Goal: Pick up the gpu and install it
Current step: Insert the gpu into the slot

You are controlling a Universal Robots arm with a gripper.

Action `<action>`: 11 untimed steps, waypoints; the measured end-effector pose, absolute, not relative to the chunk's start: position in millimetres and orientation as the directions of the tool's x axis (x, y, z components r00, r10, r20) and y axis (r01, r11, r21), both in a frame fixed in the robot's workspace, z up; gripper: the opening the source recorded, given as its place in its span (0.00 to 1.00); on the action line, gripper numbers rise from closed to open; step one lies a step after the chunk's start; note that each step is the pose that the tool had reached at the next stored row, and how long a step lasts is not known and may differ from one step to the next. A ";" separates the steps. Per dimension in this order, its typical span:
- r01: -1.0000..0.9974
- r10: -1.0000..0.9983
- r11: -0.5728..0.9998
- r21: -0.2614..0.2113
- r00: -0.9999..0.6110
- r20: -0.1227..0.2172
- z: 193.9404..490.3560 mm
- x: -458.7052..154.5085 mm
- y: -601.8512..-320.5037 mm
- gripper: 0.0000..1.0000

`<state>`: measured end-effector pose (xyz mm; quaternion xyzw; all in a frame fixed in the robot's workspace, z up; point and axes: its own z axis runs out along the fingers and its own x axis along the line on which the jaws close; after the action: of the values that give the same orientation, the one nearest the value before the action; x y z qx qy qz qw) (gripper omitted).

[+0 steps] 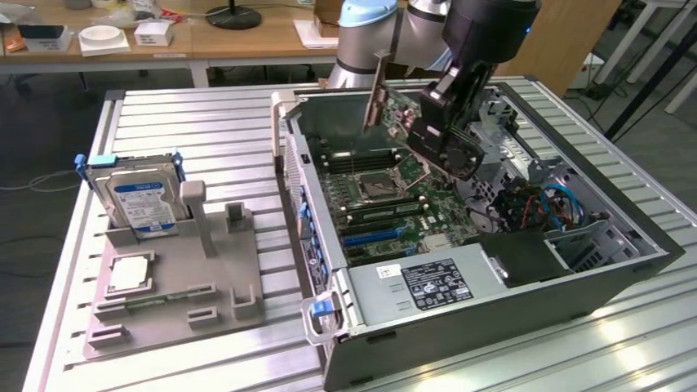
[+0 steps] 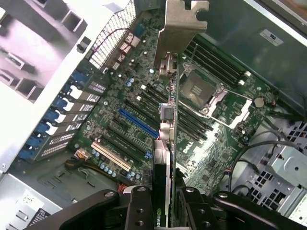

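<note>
Gripper with gpu [image 1: 390, 102] over case [image 1: 490, 331]

- My hand [image 1: 433, 122] is clamped on the gpu [image 1: 399, 108], which hangs tilted over the open computer case [image 1: 523, 327].
- The gpu's silver bracket [image 1: 375, 90] is on the side toward the exterior view's left, and it is clear of the motherboard [image 1: 376, 192] beneath.
- The case lies on its side on the slatted metal desk [image 1: 196, 122], with the labelled power supply [image 1: 436, 282] at its near end.
- Toward the exterior view's left, a hard drive [image 1: 136, 200] stands upright in a grey fixture [image 1: 175, 294] beside the case.
</note>
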<state>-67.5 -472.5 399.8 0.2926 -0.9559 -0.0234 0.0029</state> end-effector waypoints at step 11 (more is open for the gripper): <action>-0.643 -0.644 0.764 0.047 -0.765 -0.008 399.7 -67.5 -472.5 0.27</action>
<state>-67.5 -472.5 399.7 0.3426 -0.9392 -0.0233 0.0042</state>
